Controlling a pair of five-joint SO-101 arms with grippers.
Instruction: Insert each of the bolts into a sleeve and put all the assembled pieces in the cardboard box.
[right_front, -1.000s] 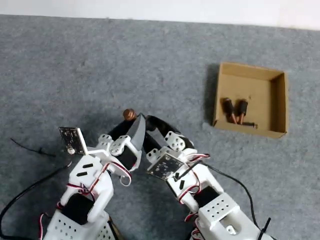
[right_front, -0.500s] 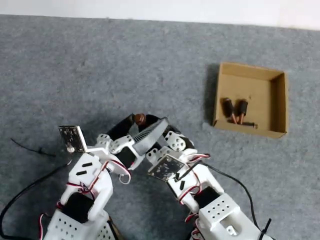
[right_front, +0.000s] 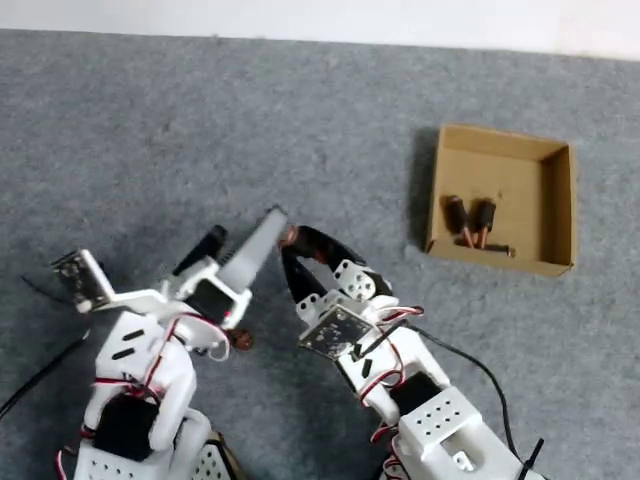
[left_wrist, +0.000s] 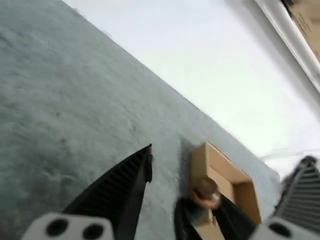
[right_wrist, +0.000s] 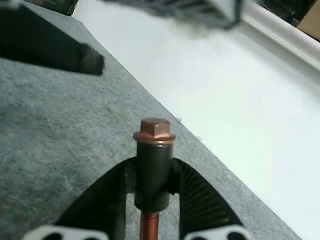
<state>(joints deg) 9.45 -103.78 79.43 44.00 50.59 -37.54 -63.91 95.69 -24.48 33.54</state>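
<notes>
**Entry: assembled piece, in hand.**

- **Right pincer** (right_front: 291, 240): it is closing on the black sleeve (right_wrist: 152, 175) across its middle. The copper bolt (right_wrist: 155, 129) is sitting through the sleeve.
- **Long axis:** it is running in line with the pincer's fingers. The hex head is pointing away from the wrist, and the threaded shank is showing out of the sleeve's near end.
- **Position of piece:** it is hanging over the grey desk (right_front: 150, 130) near the middle, at the tip of the right arm.
- **Left pincer** (right_front: 245, 224): it is gaping wide and carrying nothing. Its pale finger is lying just beside the held piece, and its black finger is well off to the other side.
- **Cardboard box** (right_front: 510, 165): it is lying well apart from the held piece, on the right arm's own side of the desk. Three assembled pieces (right_front: 470, 218) are resting inside near one wall, and most of the floor is bare.
- **Governing relation:** the right arm is standing between the left arm and the box, so it is likely the nearer one for the carry. The piece probably needs to swing sideways across open desk and clear the box's near wall. The release would best go over the bare floor and not onto the three already inside.
</notes>
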